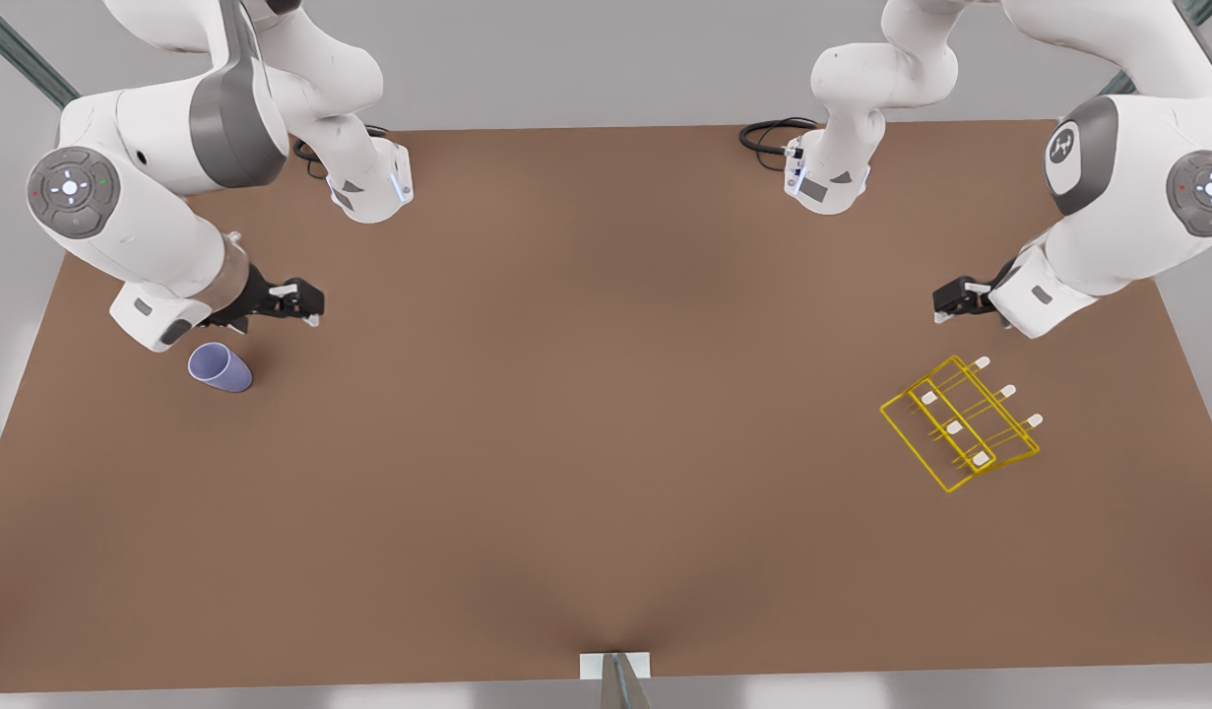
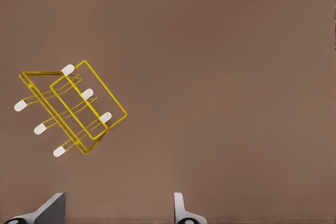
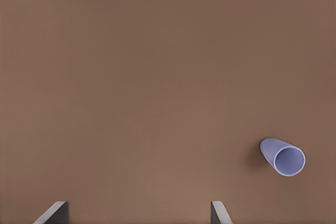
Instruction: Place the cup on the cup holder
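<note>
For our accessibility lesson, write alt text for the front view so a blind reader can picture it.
A lavender-blue cup stands on a brown table at the front view's left, below the open right gripper. At the far right a yellow wire cup holder with six white-tipped pegs sits below the left gripper.

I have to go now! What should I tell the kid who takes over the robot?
Right gripper: jaws open, empty, hovering near the cup at the front view's left.
Left gripper: jaws open, empty, hovering by the cup holder at the front view's right.
The cup stands on the table, mouth up, untouched. The cup holder is bare, no cup on its pegs.
Done: nothing yet.
Left: grasp the cup, carry it across, set it on a peg.
</note>
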Controlling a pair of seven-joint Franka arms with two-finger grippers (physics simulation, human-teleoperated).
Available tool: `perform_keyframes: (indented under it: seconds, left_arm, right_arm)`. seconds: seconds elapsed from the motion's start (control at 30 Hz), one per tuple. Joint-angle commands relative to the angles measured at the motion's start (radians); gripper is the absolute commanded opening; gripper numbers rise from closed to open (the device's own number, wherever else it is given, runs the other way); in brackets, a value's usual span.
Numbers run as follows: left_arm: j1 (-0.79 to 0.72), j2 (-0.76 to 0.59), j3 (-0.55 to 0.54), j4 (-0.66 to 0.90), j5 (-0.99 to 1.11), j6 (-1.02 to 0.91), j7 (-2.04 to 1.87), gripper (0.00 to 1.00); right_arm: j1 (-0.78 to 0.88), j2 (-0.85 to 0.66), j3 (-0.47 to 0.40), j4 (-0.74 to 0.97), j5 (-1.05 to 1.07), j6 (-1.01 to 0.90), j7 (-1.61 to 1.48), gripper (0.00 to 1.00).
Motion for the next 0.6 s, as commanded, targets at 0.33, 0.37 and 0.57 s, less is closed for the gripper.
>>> perform_keyframes:
  seconds: [0.33, 0.37, 0.57]
  left_arm:
    - [0.0, -0.024, 0.003, 0.003, 0.003, -0.045, 0.028, 1.0]
    - [0.0, -0.03, 0.003, 0.003, 0.005, -0.048, 0.028, 1.0]
    - [0.003, -0.013, 0.003, 0.002, 0.025, -0.042, 0.025, 1.0]
  right_arm:
    - [-0.114, 0.119, -0.088, -0.055, -0.151, 0.168, -0.645, 1.0]
    - [-0.113, 0.106, -0.103, -0.14, -0.149, 0.241, -0.662, 1.0]
    - [-0.114, -0.015, -0.138, -0.526, -0.117, 0.659, -0.649, 1.0]
